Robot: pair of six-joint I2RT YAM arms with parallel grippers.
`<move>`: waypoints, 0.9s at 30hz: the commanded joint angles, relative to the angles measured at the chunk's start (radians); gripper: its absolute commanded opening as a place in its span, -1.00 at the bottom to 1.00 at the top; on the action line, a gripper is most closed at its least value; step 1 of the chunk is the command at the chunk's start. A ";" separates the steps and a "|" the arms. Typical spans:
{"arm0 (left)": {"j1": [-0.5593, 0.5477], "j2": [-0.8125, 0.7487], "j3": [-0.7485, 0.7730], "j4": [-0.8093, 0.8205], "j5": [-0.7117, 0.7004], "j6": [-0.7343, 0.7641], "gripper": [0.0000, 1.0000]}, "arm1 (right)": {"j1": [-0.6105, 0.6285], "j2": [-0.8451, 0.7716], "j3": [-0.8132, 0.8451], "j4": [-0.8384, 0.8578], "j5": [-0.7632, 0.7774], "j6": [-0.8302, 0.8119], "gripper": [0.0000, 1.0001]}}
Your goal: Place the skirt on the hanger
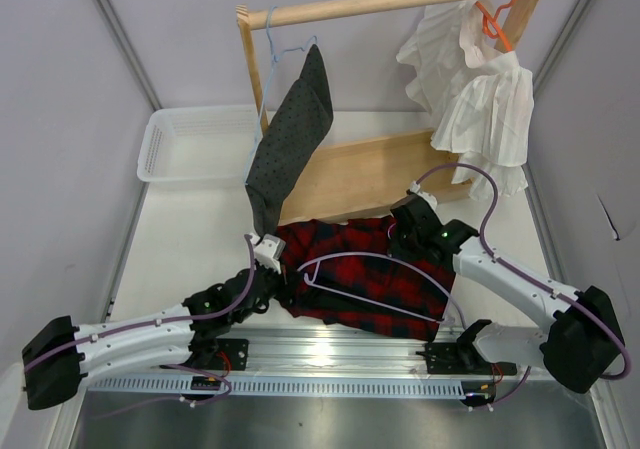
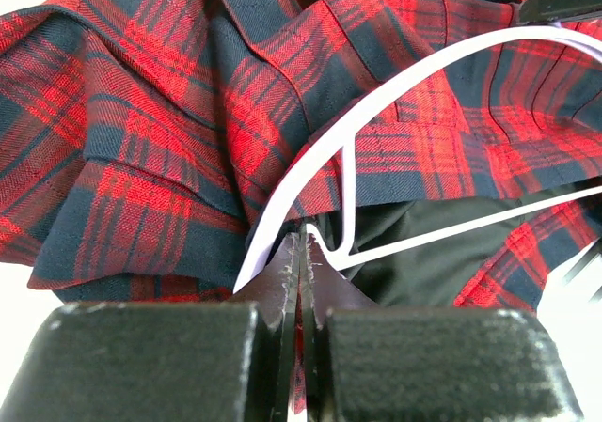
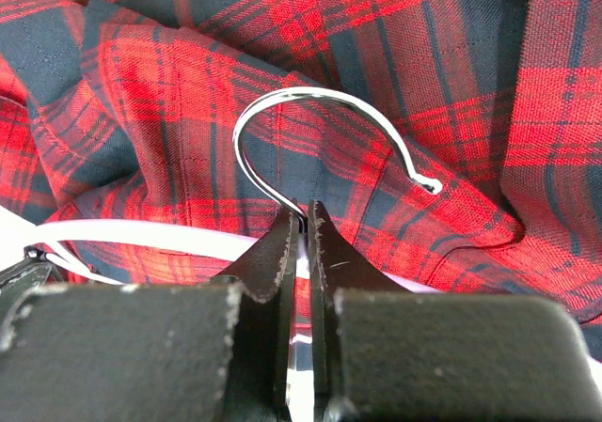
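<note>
Red-and-navy plaid skirt [image 1: 345, 294] is lying bunched up on the table [image 1: 190, 239], close to the near edge and right between the two arms. Some of its black lining [image 2: 423, 262] shows in the left wrist view. The lilac hanger [image 1: 350, 258] is lying flat on top of it, not through it as far as I can see.

Only the right arm has hold of the hanger. The left gripper [image 2: 301, 253] has its fingers pressed together on the skirt's edge, beside the hanger's left end, where the sloping arm meets the bottom bar. The right gripper [image 3: 301, 220] is pinching the shank just below the silver hook [image 3: 320, 98], which curls up over the plaid. Only the left one seems to have any fabric — in the left wrist view it looks like a bit of cloth caught under the tips.

So progress-wise I'd call it early. The hanger is gripped and sitting on the skirt, but the skirt isn't draped over the bar or hung from the hanger's arms yet, and that's pretty much the whole job.

Further back towards the far edge there's the wooden rack [image 1: 380, 169], with a grey speckled garment [image 1: 290, 139] on a light blue hanger [image 1: 275, 44] and a white ruffled garment [image 1: 480, 99] on an orange hanger [image 1: 497, 14]. A white basket [image 1: 190, 144] sits by the far left corner.
</note>
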 commanded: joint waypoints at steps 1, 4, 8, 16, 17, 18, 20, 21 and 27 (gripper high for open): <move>0.001 -0.009 0.043 0.037 0.018 0.030 -1.00 | 0.007 0.007 0.039 0.019 0.015 0.004 -1.00; 0.001 -0.012 0.050 0.024 0.021 0.032 -1.00 | 0.007 0.003 0.038 0.023 0.013 0.006 -1.00; 0.001 -0.012 0.050 0.020 0.035 0.030 -1.00 | 0.008 0.010 0.041 0.033 0.010 0.007 -1.00; 0.001 -0.019 0.058 -0.014 0.044 0.030 -1.00 | 0.011 0.016 0.047 0.051 0.001 0.010 -1.00; 0.002 -0.021 0.059 -0.017 0.042 0.030 -1.00 | 0.013 0.017 0.053 0.051 -0.002 0.010 -1.00; 0.001 -0.021 0.059 -0.025 0.042 0.027 -1.00 | 0.013 0.019 0.055 0.053 0.001 0.010 -1.00; 0.001 -0.019 0.064 -0.032 0.042 0.026 -1.00 | 0.013 0.017 0.061 0.056 -0.001 0.013 -1.00; 0.001 -0.021 0.064 -0.038 0.042 0.024 -1.00 | 0.013 0.013 0.062 0.057 0.002 0.014 -1.00; 0.001 -0.032 0.070 -0.060 0.042 0.024 -1.00 | 0.013 0.005 0.079 0.060 0.008 0.017 -1.00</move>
